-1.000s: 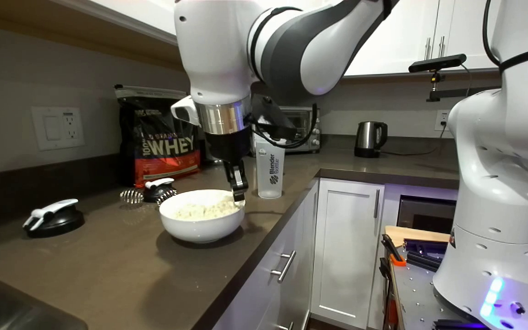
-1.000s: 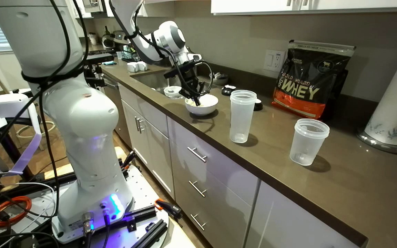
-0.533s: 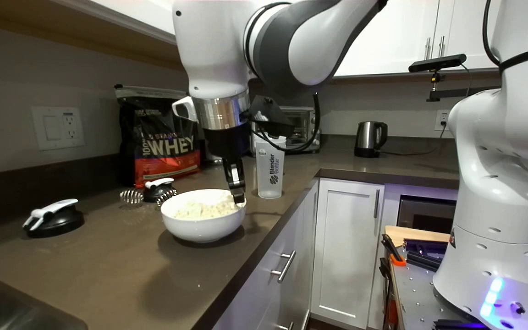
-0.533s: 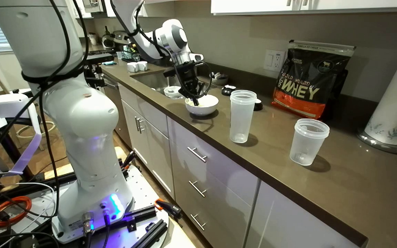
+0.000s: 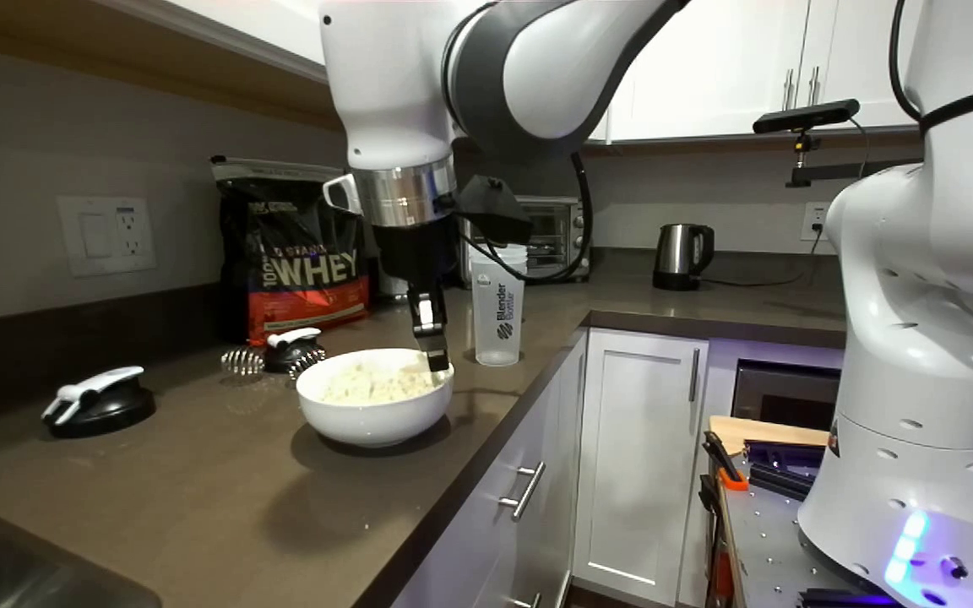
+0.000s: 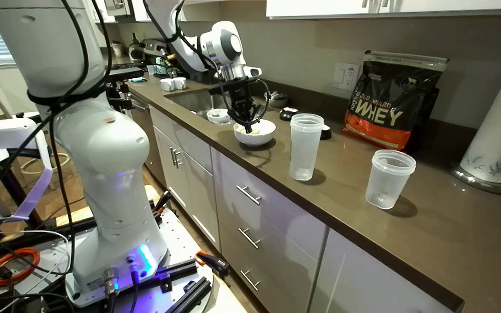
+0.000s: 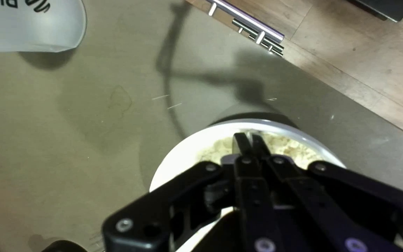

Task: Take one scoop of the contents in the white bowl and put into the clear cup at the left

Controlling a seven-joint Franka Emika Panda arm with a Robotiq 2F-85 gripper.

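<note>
1. Wide, shallow, glossy white bowl (image 5: 375, 422): upright on the brown, polished counter (image 5: 199, 490), close to the counter's front edge.
2. Fine cream-coloured powder (image 5: 364, 386): a soft, uneven mound inside the bowl.
3. Your black, two-fingered gripper (image 7: 249, 138): fingers pressed together, tips down within the bowl's outline, toward the side nearest the counter's front edge. The wrist view gives you powder on either side of them. Whether anything thin is pinched between the tips, you cannot tell; a pale shape beside them is too blurred to name.
4. Tall, narrow, see-through plastic shaker tumbler (image 6: 306, 148): upright on the counter, apart from the bowl; in an exterior view you can read "Blender Bottle" in dark lettering.
5. Shorter, translucent plastic cup (image 6: 390, 178): upright, on the far side of the tumbler from the bowl.
6. White paper-towel roll (image 6: 500, 130), floral print low down: upright on a round base.
7. Black-and-red pouch (image 6: 396, 102), "WHEY" in gold: standing at the back of the counter.
8. Two round black lids (image 5: 106, 409), white loops on top: lying on the counter; silver coiled-wire balls (image 5: 242, 362) beside the farther lid.
9. Small steel kettle (image 5: 679, 257), black handle: on the counter's far run.
</note>
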